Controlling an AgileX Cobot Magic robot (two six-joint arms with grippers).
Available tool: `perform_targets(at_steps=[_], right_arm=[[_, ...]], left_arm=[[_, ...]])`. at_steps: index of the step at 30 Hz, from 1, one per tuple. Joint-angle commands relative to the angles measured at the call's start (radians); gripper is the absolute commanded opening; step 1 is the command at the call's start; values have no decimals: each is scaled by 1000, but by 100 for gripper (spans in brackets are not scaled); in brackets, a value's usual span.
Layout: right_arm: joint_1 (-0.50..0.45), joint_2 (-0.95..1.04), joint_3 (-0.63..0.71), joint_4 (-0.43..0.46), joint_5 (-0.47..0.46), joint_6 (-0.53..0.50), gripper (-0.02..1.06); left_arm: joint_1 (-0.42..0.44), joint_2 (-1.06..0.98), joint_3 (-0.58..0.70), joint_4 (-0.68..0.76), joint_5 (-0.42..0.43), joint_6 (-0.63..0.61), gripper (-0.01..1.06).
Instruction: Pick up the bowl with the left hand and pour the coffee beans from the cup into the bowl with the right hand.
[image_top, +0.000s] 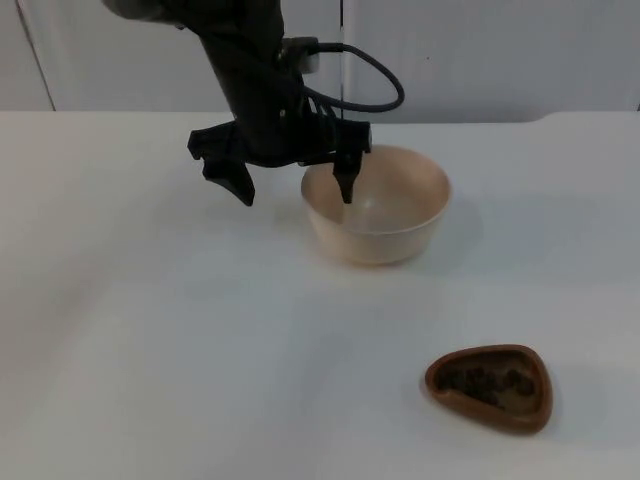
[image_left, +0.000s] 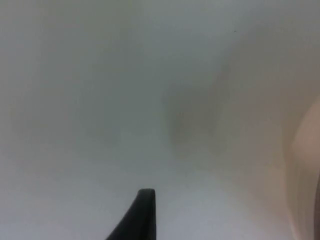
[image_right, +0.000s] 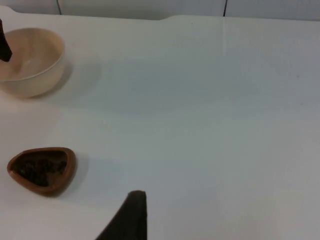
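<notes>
A cream bowl (image_top: 385, 210) stands upright on the white table, right of centre at the back. My left gripper (image_top: 295, 183) is open and straddles the bowl's left wall: one fingertip (image_top: 346, 184) reaches inside the rim, the other (image_top: 240, 186) hangs outside to the left. The bowl's rim (image_left: 304, 165) appears blurred in the left wrist view. A brown, rounded-triangle cup (image_top: 490, 387) with dark coffee beans in it sits near the front right. My right gripper (image_right: 131, 212) waits far off, looking at the cup (image_right: 42, 169) and the bowl (image_right: 31, 62).
The grey partition wall (image_top: 480, 50) closes off the table at the back. Bare white table top (image_top: 150, 350) spreads to the left and in front of the bowl.
</notes>
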Motion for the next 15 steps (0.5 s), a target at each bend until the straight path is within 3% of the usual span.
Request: perform_targets(at_steps=[1,8,15], right_arm=[[-7,-4,3,-7,-5,-12,105],[-7,-4,3,-7,-5,-12,105],[-7,-4,3,-7,-5,-12,105]], left_arm=[[-4,0,-8,-7,-5,-9,97],[-4,0,-8,-17,-9,-9,94],[-4,-2,-8,-42,-23,-7,61]])
